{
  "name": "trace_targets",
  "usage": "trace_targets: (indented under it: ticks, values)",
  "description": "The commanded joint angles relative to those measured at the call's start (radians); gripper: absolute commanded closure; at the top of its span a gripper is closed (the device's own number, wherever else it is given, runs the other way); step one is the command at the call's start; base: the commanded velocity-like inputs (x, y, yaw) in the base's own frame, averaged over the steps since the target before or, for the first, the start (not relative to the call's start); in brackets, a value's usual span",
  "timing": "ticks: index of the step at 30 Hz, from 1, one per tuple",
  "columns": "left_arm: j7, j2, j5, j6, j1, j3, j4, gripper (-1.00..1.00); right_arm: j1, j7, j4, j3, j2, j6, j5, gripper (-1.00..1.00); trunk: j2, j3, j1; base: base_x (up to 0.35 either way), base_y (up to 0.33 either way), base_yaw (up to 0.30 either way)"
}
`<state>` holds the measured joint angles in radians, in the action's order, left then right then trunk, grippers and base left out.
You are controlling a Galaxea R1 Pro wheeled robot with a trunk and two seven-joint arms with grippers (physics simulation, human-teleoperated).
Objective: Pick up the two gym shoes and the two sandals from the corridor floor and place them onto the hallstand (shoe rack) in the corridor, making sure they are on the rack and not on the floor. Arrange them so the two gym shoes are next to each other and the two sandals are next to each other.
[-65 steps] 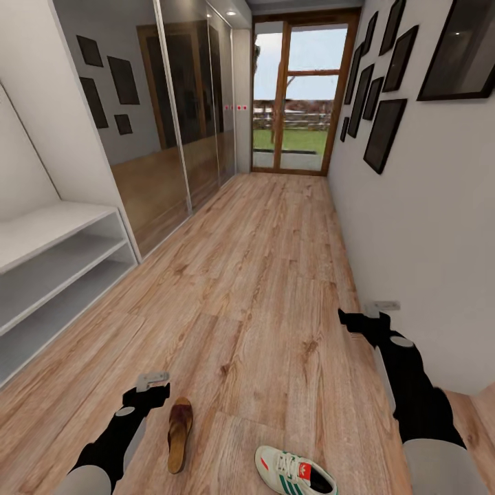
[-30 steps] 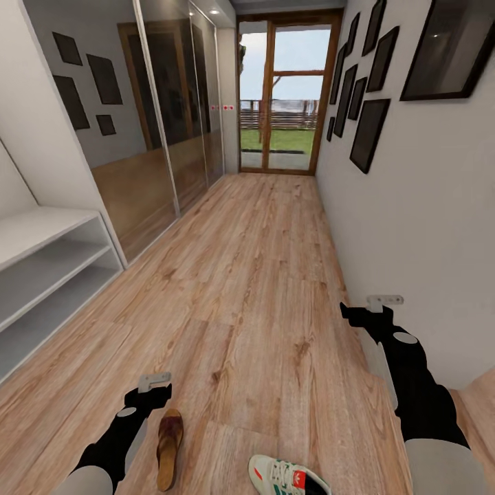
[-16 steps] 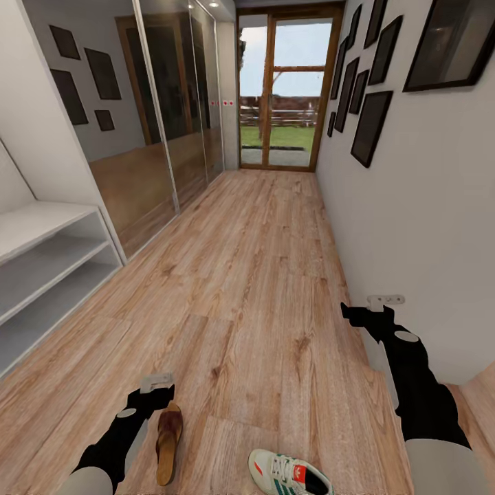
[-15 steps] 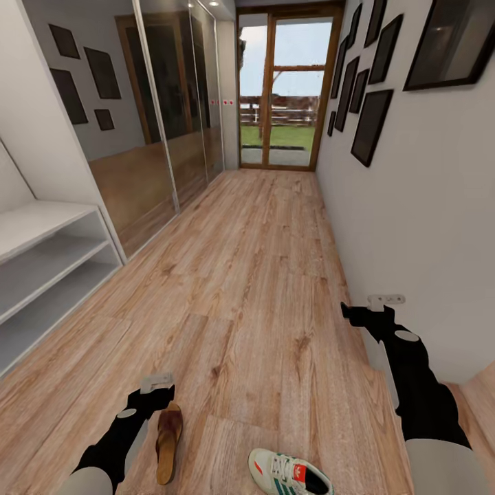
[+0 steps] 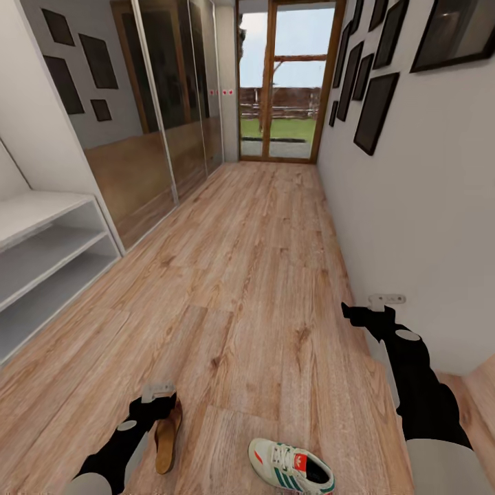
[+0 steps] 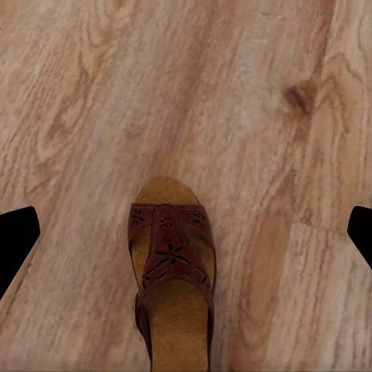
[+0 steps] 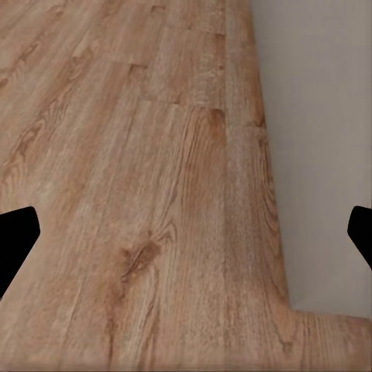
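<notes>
One dark brown sandal (image 5: 163,443) with a tan footbed lies on the wood-plank corridor floor (image 5: 261,289) at the near left. My left gripper (image 5: 160,405) hovers over its toe end, open. The left wrist view looks straight down on the sandal (image 6: 172,279), which sits between the wide-apart fingertips of the left gripper (image 6: 188,236). A cream gym shoe (image 5: 290,466) with green stripes lies on the floor to the sandal's right. My right gripper (image 5: 354,315) hangs open near the right wall, over bare floor (image 7: 139,194). The pale hallstand (image 5: 41,261) stands at the left with its shelves bare.
Mirrored wardrobe doors (image 5: 158,103) run along the left beyond the hallstand. The white right wall (image 5: 412,206) carries dark picture frames and steps outward near my right arm (image 7: 325,155). A glass door (image 5: 285,82) closes the far end.
The head view has tilted slightly downward. My left gripper has dropped toward the sandal and now overlaps its toe. The right arm has kept its place.
</notes>
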<state>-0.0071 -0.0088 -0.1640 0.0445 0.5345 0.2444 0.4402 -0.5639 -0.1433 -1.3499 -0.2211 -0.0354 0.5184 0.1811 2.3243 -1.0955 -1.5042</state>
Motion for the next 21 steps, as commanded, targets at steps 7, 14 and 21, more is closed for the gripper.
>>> trace_targets:
  ticks: [7, 14, 21]
  values:
    - [-0.001, 0.002, -0.006, 0.009, 0.001, 0.009, -0.003, -1.0, -0.001, -0.009, 0.0, -0.001, 0.0, 0.005, 0.009, -1.0, 0.05, -0.034, -0.027, 0.0, 0.0, 0.0]
    - [0.0, 0.002, -0.007, 0.012, 0.001, 0.01, -0.004, -1.0, -0.001, -0.009, 0.0, -0.001, 0.0, 0.005, 0.01, -1.0, 0.099, -0.067, -0.054, 0.0, 0.0, 0.0]
    - [0.001, -0.001, -0.01, 0.072, 0.0, 0.01, -0.007, -1.0, -0.001, -0.009, -0.001, -0.001, 0.0, 0.005, 0.01, -1.0, 0.148, -0.1, -0.08, 0.0, 0.0, 0.0]
